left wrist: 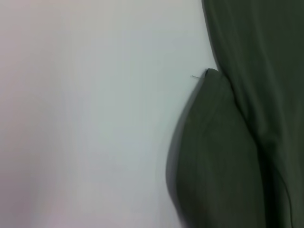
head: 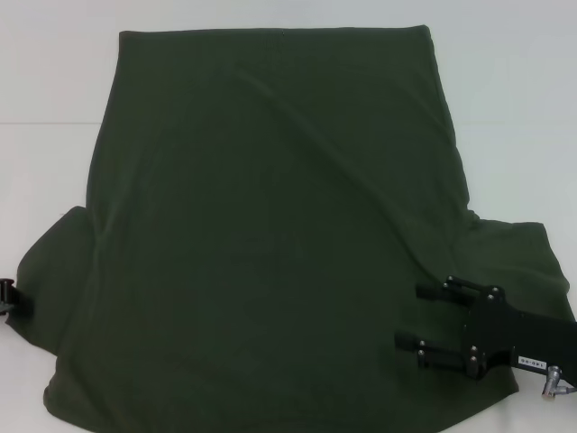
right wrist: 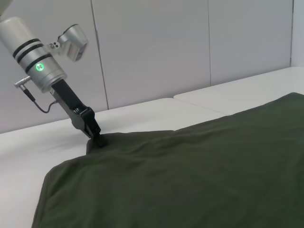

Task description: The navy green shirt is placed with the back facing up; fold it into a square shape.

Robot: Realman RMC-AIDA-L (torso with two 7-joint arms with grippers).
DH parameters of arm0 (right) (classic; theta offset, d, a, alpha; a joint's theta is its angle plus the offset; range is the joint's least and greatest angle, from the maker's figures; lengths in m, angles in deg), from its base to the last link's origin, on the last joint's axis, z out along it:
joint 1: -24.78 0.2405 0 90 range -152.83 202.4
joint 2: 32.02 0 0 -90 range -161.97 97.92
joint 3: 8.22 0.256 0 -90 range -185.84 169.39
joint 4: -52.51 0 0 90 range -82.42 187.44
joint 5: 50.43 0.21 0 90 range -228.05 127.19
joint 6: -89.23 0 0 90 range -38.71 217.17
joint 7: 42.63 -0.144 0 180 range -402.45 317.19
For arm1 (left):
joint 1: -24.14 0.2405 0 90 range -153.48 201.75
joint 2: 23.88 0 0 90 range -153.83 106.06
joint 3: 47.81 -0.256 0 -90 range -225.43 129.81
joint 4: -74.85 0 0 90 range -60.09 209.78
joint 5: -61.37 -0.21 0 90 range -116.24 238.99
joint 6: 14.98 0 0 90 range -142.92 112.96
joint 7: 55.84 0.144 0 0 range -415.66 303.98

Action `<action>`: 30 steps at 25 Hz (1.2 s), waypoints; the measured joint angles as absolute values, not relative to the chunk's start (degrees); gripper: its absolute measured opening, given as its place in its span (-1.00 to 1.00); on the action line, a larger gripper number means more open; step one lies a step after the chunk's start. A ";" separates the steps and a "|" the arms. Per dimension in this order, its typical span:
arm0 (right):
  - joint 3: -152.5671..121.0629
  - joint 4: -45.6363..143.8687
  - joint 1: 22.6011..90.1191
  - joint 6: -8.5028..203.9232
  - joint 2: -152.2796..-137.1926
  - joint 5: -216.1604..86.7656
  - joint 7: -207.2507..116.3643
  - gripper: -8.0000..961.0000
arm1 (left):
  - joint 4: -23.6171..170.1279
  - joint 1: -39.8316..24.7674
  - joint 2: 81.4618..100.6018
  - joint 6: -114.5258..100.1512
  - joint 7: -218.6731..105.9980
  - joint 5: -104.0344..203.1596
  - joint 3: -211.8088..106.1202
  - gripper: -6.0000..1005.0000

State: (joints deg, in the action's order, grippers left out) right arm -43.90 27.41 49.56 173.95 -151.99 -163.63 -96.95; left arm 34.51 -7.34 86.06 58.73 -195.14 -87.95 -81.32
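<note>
Left pincer (right wrist: 97, 139) pinches the shirt (head: 270, 234) sleeve edge; right pincer (head: 424, 320) hovers spread, empty.

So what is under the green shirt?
Only the white table shows around the shirt. The right tool is over its sleeve; anything beneath the cloth is hidden.

A large, dark olive-green shirt (head: 270, 234) lies spread flat on a white table (head: 54, 99), its plain side facing up with no lettering showing. Its straight hem edge lies farthest from the robot, and the body widens toward the near side, where a short sleeve sticks out to each side. A long, shallow crease runs diagonally across the cloth from the far middle toward the right sleeve.
</note>
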 joint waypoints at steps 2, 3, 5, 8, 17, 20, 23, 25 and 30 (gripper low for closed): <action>-43.90 27.39 49.56 173.95 -151.99 -163.63 -96.95 0.71 | 34.49 -7.35 86.06 58.75 -195.15 -87.90 -81.30 -0.98; -43.90 27.39 49.56 173.95 -151.99 -163.63 -96.95 0.71 | 34.48 -7.35 86.05 58.75 -195.15 -87.88 -81.30 -0.98; -43.90 27.38 49.56 173.95 -151.99 -163.63 -96.94 0.71 | 34.42 -7.36 85.99 58.78 -195.14 -87.84 -81.29 -0.98; -43.90 27.35 49.58 173.96 -151.99 -163.63 -96.95 0.71 | 33.89 -7.37 85.88 59.06 -195.14 -87.69 -81.27 -0.98; -43.90 27.19 49.66 174.22 -151.99 -163.63 -96.95 0.71 | 28.83 -6.87 84.53 61.74 -197.13 -87.98 -81.00 -0.98; -43.91 27.19 49.66 174.23 -151.99 -163.63 -96.95 0.71 | 28.00 -6.79 83.79 62.15 -197.93 -88.10 -80.95 -0.98; -43.90 27.19 49.66 174.24 -151.99 -163.63 -96.95 0.71 | 27.28 -6.79 83.24 62.71 -198.19 -88.28 -80.23 -0.98; -43.91 27.19 49.66 174.24 -151.99 -163.63 -96.94 0.72 | 26.89 -6.79 83.04 63.25 -198.20 -88.49 -79.44 -0.98; -43.91 27.17 49.66 174.24 -151.99 -163.63 -96.94 0.72 | 26.43 -6.80 82.86 63.95 -198.18 -88.74 -78.96 -0.98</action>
State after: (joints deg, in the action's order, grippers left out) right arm -43.91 27.17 49.66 174.24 -151.99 -163.63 -96.94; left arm 26.43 -6.80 82.86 63.95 -198.18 -88.74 -78.96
